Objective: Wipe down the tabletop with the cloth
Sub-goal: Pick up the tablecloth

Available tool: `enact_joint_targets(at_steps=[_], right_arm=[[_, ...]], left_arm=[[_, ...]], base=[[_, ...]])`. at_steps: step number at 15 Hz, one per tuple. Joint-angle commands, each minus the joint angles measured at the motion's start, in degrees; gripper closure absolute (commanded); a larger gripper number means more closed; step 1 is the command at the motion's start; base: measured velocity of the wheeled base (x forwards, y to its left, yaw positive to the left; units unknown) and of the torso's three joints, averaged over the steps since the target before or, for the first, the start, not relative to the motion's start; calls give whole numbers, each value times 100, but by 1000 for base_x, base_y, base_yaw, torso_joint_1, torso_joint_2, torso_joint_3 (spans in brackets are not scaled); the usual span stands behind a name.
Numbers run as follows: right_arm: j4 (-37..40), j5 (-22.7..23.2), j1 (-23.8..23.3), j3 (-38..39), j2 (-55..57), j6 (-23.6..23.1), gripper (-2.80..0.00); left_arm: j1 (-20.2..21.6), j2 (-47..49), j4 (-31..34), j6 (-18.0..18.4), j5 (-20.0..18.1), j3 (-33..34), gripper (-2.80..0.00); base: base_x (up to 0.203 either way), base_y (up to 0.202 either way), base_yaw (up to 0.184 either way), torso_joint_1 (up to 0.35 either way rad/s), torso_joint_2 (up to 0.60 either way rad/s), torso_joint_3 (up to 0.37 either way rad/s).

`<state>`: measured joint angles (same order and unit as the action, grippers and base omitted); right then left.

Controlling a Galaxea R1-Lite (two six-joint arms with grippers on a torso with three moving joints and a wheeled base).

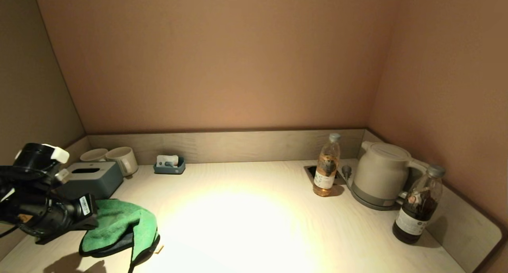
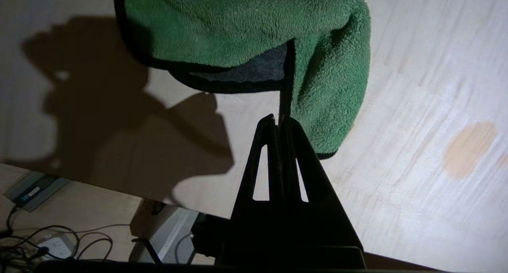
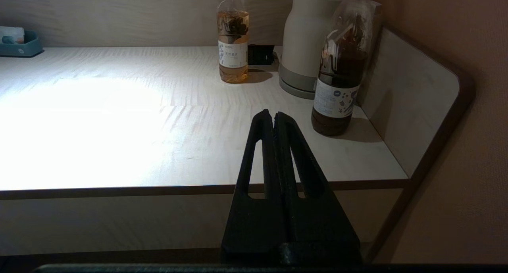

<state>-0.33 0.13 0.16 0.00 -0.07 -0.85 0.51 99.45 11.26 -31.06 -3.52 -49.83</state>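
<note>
The cloth [image 1: 119,227] is bunched up at the near left corner of the tabletop [image 1: 254,217], right in front of the grey tissue box [image 1: 93,179], and it's lying loose below the closed, empty fingers of the left gripper [image 2: 279,120], with most of the fabric draped ahead of the tips. So the grab is still to come and the wiping itself is the step after. There's a tan spot [image 2: 468,148] on the wood not far off, probably worth sweeping toward. Next move needs the left gripper to open, go down and grip the cloth without bumping the tea bottle [image 1: 326,166], kettle [image 1: 381,173] or dark bottle [image 1: 418,205]. The right gripper [image 3: 274,116] is pressed together on nothing, parked off the front edge.
</note>
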Motion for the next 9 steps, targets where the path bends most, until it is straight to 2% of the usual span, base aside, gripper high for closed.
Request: enact_joint_targets(at_steps=[1,6,9], right_arm=[[-2,4,-7,0,7,-3,0],[-2,4,2,0,7,-3,0],[-2,4,2,0,7,-3,0]], left_arm=[[2,775,9,153,18,-317,0],[2,1502,24,296,363,-961,0],[-20,1579,23,354,384,-999,0]], base=[[0,0,0,0,0,0],[0,0,0,0,0,0],[0,0,0,0,0,0]])
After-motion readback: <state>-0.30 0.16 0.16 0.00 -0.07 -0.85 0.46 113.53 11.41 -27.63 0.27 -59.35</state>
